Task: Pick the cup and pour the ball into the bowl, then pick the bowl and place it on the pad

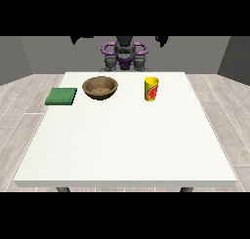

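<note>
Here the yellow cup (152,89) stands upright far right on the worktop (127,140), right of the bowl (100,87), nearer the raised hand at the view's right (162,39), whose fingers I cannot tell

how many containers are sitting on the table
2. The brown bowl stands near the table's far edge, left of centre, beside the green pad. The yellow cup stands upright to its right. No ball shows; it may be hidden inside the cup.
</note>
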